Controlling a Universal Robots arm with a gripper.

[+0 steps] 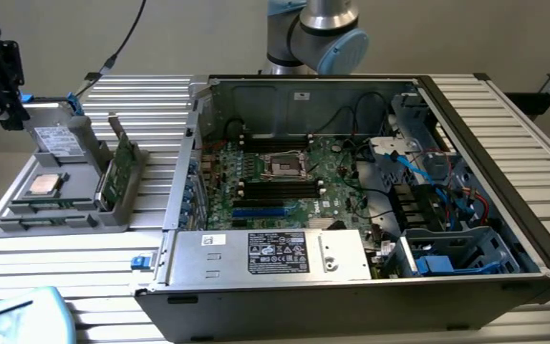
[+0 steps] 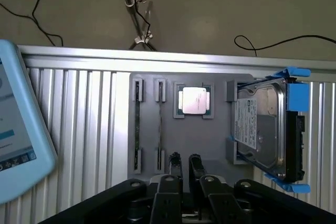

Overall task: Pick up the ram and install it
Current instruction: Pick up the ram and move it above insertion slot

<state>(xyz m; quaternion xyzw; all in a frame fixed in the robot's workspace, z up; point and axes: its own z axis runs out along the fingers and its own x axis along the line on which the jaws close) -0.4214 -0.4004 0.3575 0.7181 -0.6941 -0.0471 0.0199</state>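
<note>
Two ram sticks stand on edge in the slots of a grey tray point(image 1: 26, 222) at the exterior view's left. A larger card point(image 1: 122, 159) shows its green face there. From the wrist camera they are thin dark lines, the ram stick point(image 2: 137, 124) and its neighbour point(image 2: 160, 124). My black gripper point(image 1: 9, 115) hangs high over the tray's far end, well clear of the sticks. In the wrist view the gripper point(image 2: 184, 163) has its two fingertips point(image 2: 175, 160) a small gap apart, open, with nothing between them. The motherboard's black memory slots point(image 1: 280, 190) lie inside the open computer case point(image 1: 504, 193).
The tray point(image 2: 210, 145) also carries a square silver processor point(image 2: 193, 100) and a hard drive point(image 2: 268, 129) in a blue bracket. A light-blue device point(image 2: 21, 129) lies beside the tray on the ribbed metal table point(image 1: 84, 258). The case walls, power supply point(image 1: 270, 254) and cables crowd the motherboard.
</note>
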